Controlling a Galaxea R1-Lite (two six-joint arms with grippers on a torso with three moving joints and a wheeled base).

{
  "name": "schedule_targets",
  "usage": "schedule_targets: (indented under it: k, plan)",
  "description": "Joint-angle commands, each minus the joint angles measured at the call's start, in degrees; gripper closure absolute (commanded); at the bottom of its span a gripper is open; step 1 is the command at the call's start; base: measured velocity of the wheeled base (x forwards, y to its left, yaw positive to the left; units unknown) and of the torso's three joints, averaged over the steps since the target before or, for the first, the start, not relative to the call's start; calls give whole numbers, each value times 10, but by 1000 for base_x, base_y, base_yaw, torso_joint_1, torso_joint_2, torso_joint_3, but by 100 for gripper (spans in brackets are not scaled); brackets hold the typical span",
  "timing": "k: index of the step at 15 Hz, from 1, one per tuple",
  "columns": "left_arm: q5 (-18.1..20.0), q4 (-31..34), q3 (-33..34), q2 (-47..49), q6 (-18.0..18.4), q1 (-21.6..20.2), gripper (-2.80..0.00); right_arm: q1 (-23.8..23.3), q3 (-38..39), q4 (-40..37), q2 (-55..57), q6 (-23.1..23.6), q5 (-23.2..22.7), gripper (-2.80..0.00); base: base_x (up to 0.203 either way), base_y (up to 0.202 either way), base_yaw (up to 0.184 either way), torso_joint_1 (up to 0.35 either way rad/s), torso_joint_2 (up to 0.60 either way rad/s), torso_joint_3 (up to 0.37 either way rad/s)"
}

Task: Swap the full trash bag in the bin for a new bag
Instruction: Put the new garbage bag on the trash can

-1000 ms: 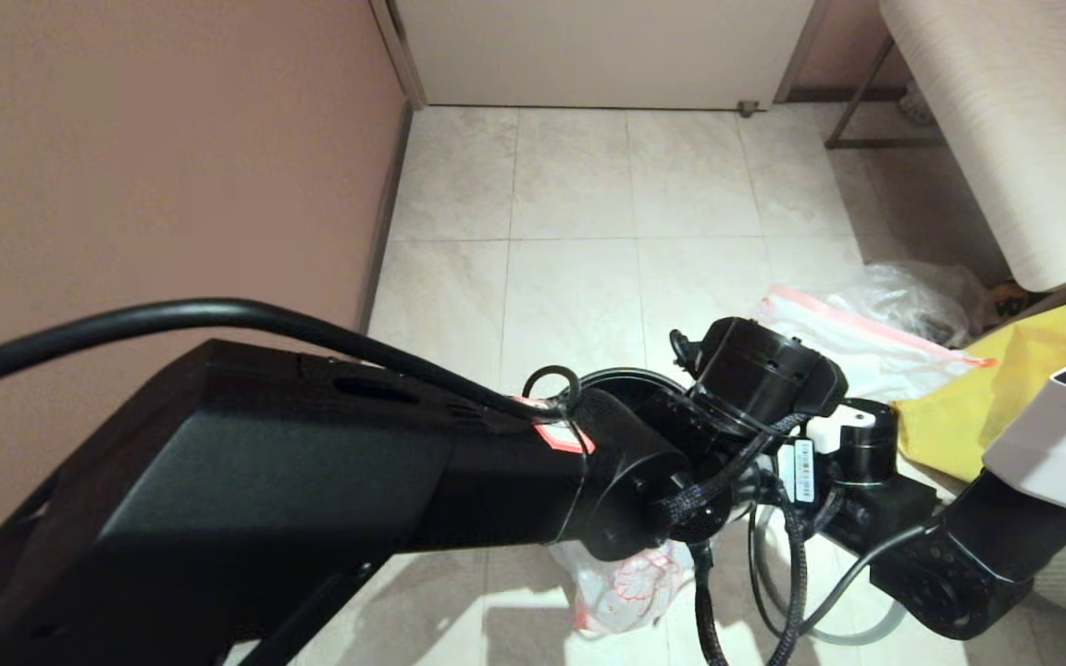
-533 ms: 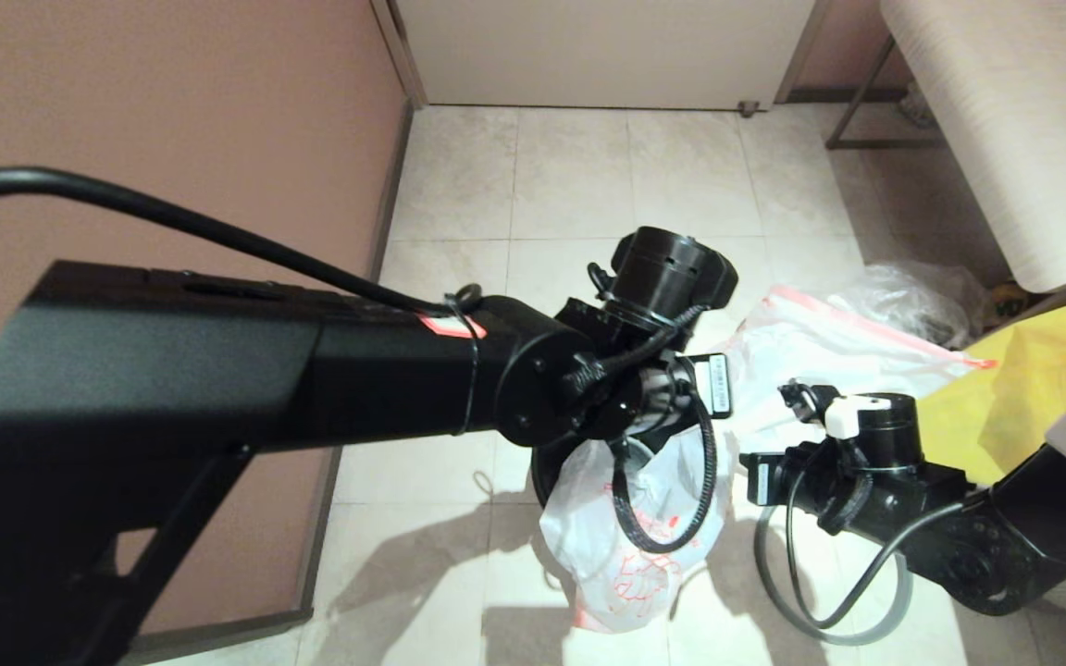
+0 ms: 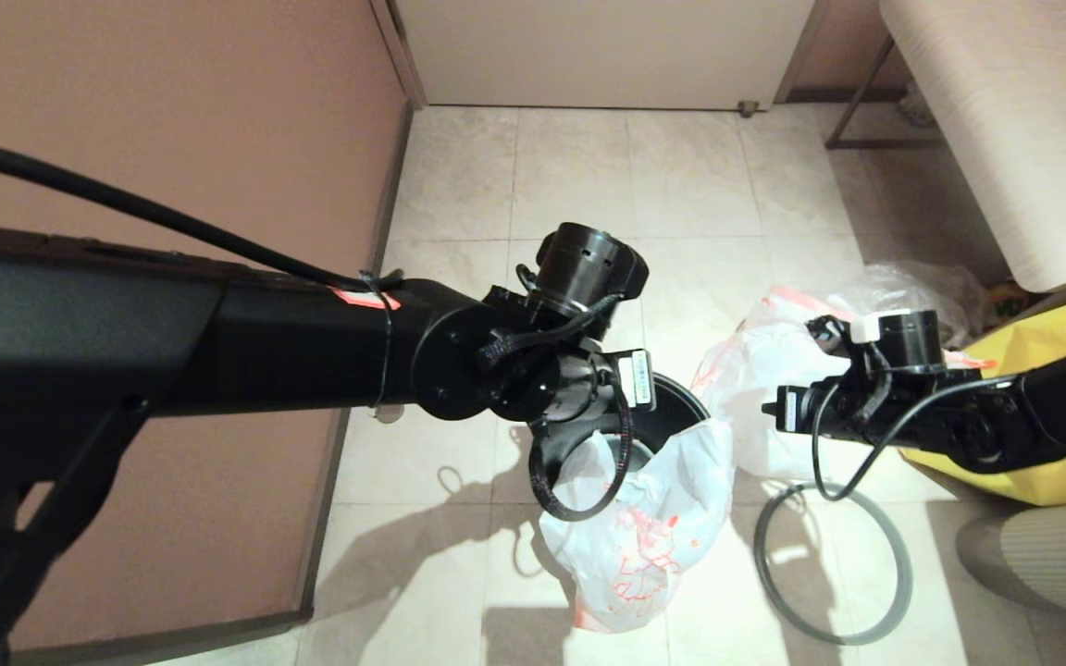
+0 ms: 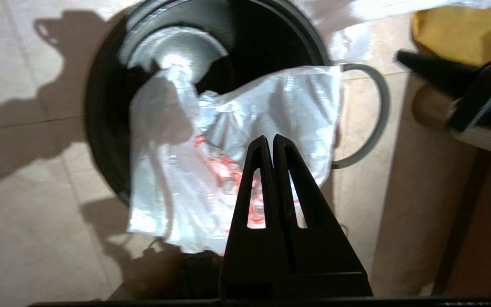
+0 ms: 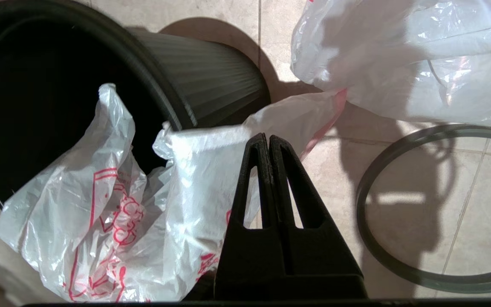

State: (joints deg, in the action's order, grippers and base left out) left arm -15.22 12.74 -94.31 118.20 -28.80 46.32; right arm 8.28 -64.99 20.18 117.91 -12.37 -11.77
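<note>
On the floor nearest you: the new bag [image 3: 635, 546] lies draped over the near rim of the bin, part of it hanging inside and part spilling down the outside; you see its red line drawing and lettering on the crumpled white plastic.
Grey ring rim [image 3: 834, 564]: you find it lying flat on the tiles, off the bin, to the right of the draped bag and just beside it.
The bin [image 3: 676, 402]: it stands upright on the tiles behind the draped bag, black, its mouth open and its inside dark; the ribbed outer wall shows in your right wrist view.
Left gripper [image 4: 270, 140]: your left arm reaches in from the left and holds the gripper above the bin and the draped bag; the fingers are pressed together tip to tip and nothing is caught between them.
Right gripper [image 5: 265, 137]: your right arm comes in from the right, the gripper hanging above the bag's right edge, between the bin and the ring; its fingers also meet with nothing in them.
The full trash bag [image 3: 764, 370]: it sits on the floor to the right of the bin, a bulging white bag with an orange-red hem, partly behind your right arm.
Yellow tote [image 3: 1042, 472]: right of that bag, by the right edge.
Clear bag [image 3: 903, 291]: crumpled on the floor just beyond the full bag.
Bench [image 3: 996, 129]: far right, well apart from the bin.
</note>
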Motion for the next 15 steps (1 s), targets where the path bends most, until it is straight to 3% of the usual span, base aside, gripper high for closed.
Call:
schedule_targets:
  k: [1, 4, 6, 9, 12, 15]
  plan:
    - [-2, 19, 1, -6, 5, -16, 0, -26, -106, -146, 54, 0, -28, 0, 0, 0, 0, 0, 0, 0]
    - [-2, 58, 4, -18, 11, -41, 0, -58, -344, -335, 158, 11, -105, 0, 0, 0, 0, 0, 0, 0]
    - [-3, 61, 14, -32, 11, -40, 0, -81, -465, -408, 214, 33, -159, 0, 0, 0, 0, 0, 0, 0]
    - [-13, 59, 14, -47, 11, -24, 0, -120, -483, -478, 261, 88, -245, 0, 0, 0, 0, 0, 0, 0]
    - [-21, 61, 20, -67, 11, -16, 0, -132, -482, -532, 264, 147, -226, 0, 0, 0, 0, 0, 0, 0]
    - [-29, 58, 21, -80, 11, -4, 0, -142, -477, -531, 266, 175, -232, 0, 0, 0, 0, 0, 0, 0]
